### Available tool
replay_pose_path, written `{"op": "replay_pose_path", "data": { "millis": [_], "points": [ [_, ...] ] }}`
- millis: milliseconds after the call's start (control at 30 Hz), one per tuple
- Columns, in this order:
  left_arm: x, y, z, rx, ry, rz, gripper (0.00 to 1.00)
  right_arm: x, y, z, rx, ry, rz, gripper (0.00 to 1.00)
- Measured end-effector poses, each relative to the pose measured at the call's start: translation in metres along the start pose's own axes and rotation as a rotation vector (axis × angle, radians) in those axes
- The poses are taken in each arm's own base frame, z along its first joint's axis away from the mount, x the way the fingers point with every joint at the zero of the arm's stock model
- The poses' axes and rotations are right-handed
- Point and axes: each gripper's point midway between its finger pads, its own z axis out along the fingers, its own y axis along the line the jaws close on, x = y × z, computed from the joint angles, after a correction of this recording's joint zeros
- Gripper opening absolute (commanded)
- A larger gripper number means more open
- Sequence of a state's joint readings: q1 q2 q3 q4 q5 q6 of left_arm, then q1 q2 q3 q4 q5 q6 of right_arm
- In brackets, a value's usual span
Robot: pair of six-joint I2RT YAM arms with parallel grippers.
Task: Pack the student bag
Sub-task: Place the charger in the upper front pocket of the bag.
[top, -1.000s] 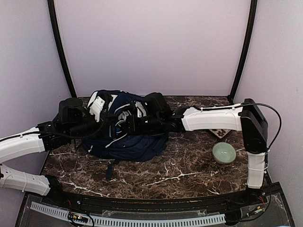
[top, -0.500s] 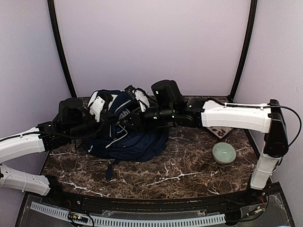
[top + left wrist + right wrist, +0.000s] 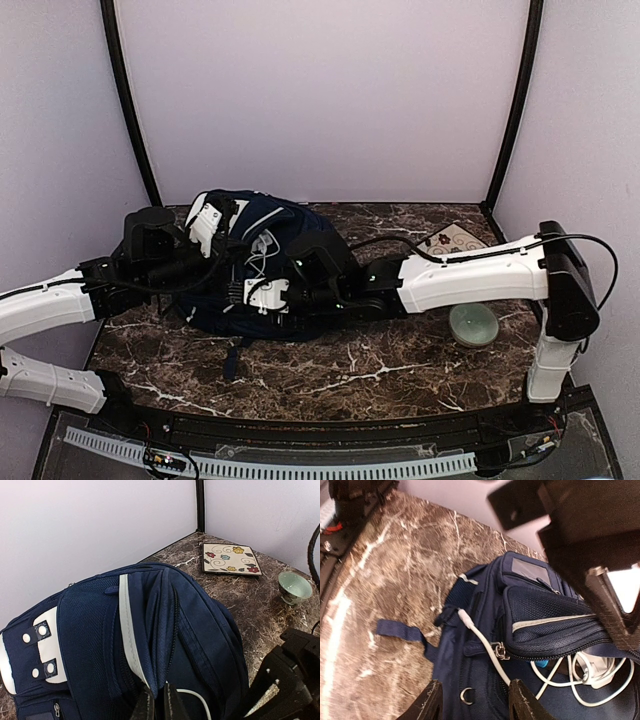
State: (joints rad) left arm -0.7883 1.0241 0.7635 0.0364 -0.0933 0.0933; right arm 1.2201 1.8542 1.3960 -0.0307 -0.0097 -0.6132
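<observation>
- The left claw (image 3: 156, 704) is pressed together on a fold of the student bag (image 3: 95, 630), pinching navy fabric just beside a white stripe (image 3: 128, 625).
- Ahead of this claw the bag bulges upward as it lies on the marble tabletop (image 3: 260, 605). Its white patch (image 3: 47, 650) sits to the claw's left.
- Far ahead and to the right of the left claw are 1 flowered tile (image 3: 230, 558) and 1 pale green bowl (image 3: 294, 586). They are apart from each other and from the bag.
- The right claw (image 3: 475, 702) stands apart, its 2 fingers (image 3: 427, 705) over the bag's front, gripping nothing. Whether they touch the fabric I cannot tell.
- Just ahead of the right claw a white cable (image 3: 482, 647) crosses the bag past a zip pull (image 3: 500, 651). It ends in a tangle of loops at the open zip, to the claw's right.
- To the right claw's left, a navy strap (image 3: 400, 630) lies flat on the tabletop.
</observation>
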Motion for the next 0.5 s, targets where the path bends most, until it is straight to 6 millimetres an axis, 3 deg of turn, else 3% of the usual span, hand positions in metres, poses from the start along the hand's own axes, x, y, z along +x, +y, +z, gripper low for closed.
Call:
{"op": "replay_pose_path", "data": {
  "millis": [200,500],
  "points": [
    [0.000,0.000,0.000,0.000,0.000,0.000,0.00,0.016,-0.006,0.019,0.041,0.062,-0.097,0.38],
    [0.000,0.000,0.000,0.001,0.000,0.000,0.00,0.004,-0.018,0.020,0.072,0.045,-0.110,0.22]
  ]
}}
